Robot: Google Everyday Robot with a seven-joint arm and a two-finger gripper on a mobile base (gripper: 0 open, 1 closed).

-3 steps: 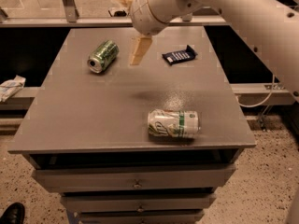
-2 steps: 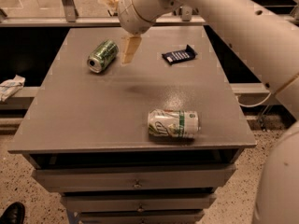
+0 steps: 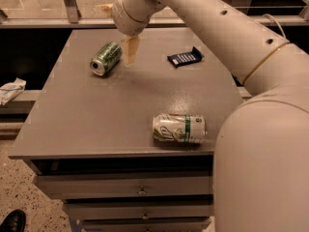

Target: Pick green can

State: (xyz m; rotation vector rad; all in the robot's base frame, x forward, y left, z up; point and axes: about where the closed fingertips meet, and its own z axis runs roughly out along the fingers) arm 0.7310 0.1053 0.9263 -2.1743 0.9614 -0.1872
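Far left on the table [image 3: 72, 120], green can [image 3: 106, 58] lay sideways, axis near-left to far-right, silver end near-left; gripper [image 3: 116, 34], fingers spread, had shifted left, just beside it.

Cream holed arm [image 3: 217, 28], seemingly tan jaws, upper-left

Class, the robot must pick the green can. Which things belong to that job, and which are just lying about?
For the job:
green can, on its side, far left of the table
gripper, open, close beside the can

Lying about:
white can, near the front edge
dark snack bar, far side
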